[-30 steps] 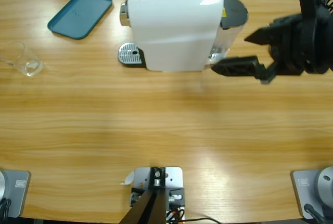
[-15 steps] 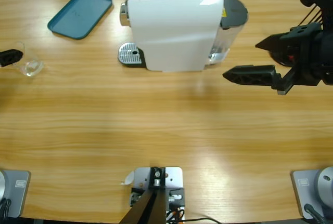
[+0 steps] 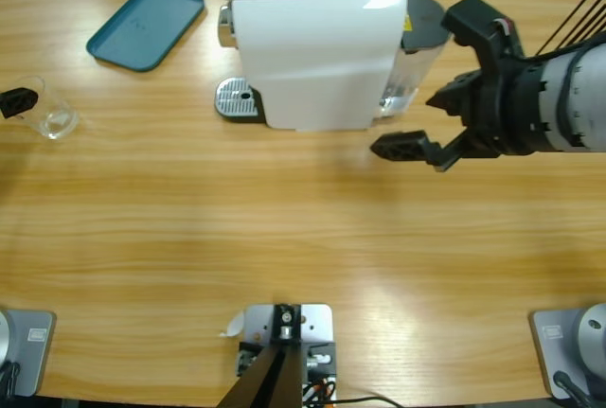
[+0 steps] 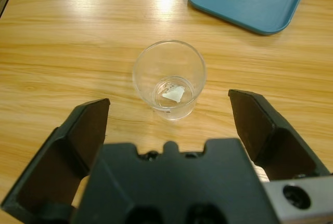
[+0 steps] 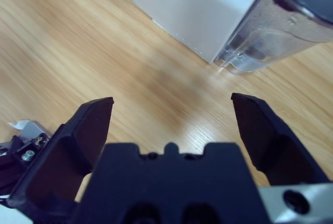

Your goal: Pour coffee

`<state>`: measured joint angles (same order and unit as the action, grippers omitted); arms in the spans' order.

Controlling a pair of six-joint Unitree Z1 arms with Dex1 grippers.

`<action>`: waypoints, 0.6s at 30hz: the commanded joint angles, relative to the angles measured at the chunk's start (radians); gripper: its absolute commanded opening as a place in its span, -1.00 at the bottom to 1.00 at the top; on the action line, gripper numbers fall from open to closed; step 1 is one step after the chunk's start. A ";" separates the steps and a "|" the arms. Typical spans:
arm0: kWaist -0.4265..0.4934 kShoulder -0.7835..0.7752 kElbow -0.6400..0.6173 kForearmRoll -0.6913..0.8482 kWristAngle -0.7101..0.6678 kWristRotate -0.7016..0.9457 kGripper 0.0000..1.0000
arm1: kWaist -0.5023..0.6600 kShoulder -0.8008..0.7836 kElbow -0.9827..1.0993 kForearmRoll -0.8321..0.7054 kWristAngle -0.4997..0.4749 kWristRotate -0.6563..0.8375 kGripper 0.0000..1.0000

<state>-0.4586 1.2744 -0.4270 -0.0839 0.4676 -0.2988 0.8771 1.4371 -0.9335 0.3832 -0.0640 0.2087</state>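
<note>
The table (image 3: 284,238) is bare wood along its near side. Farther in, on the right, the right gripper (image 3: 417,129) comes in from the right edge on its silver arm (image 3: 578,105); its jaws are spread wide and point toward the coffee machine (image 3: 317,58), holding nothing. In the right wrist view the jaws frame bare wood, with the machine's white side and its clear water tank (image 5: 270,31) just beyond them, apart from both jaws.

At the far left edge, the left gripper (image 3: 17,102) shows only as a black tip just beside the glass (image 3: 47,113). The left wrist view looks down on that glass (image 4: 169,78): it stands upright on the table between and slightly ahead of the two jaws, which are wide apart and not touching it. The glass holds no dark liquid; only a small pale speck lies at its bottom. No coffee can be seen in any view.

The machine stands at the middle of the far side, a white body with a silver top, a black-lidded tank on its right end and a round metal drip tray (image 3: 237,98) at its left foot. Nothing stands on the drip tray. Left of the machine, near the far edge and well apart from the glass, lies a teal tray (image 3: 147,12).
</note>
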 commanded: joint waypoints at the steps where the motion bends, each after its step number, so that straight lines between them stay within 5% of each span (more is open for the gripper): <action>1: 0.037 0.106 0.005 -0.063 -0.002 0.004 1.00 | -0.007 0.048 0.024 -0.006 -0.028 0.013 1.00; 18: 0.074 0.223 0.048 -0.197 -0.055 0.004 1.00 | -0.007 0.119 -0.017 -0.004 -0.034 0.023 1.00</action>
<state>-0.3971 1.4419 -0.4220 -0.2519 0.4215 -0.2989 0.8771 1.5010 -0.9472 0.3832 -0.0781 0.2188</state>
